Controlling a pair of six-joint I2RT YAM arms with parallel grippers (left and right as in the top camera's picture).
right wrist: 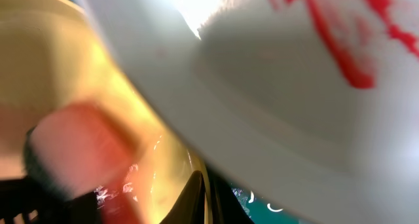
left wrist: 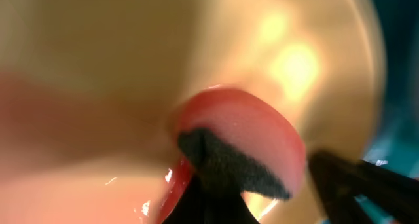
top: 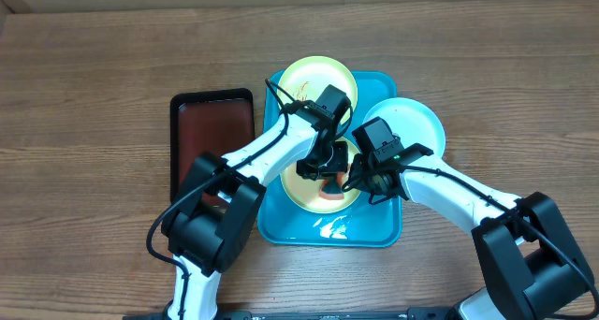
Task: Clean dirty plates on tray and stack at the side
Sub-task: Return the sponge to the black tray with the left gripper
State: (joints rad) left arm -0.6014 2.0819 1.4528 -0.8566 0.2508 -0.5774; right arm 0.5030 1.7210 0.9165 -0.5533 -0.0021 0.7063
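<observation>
On the blue tray, beside a black tray, we see the left gripper pinching a pink sponge against the middle plate, largely masked by both arms, with the far plate behind, while the right gripper is shut beside the red-smeared, blue-rimmed plate.

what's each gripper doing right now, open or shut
left gripper: shut on the sponge
right gripper: shut
</observation>
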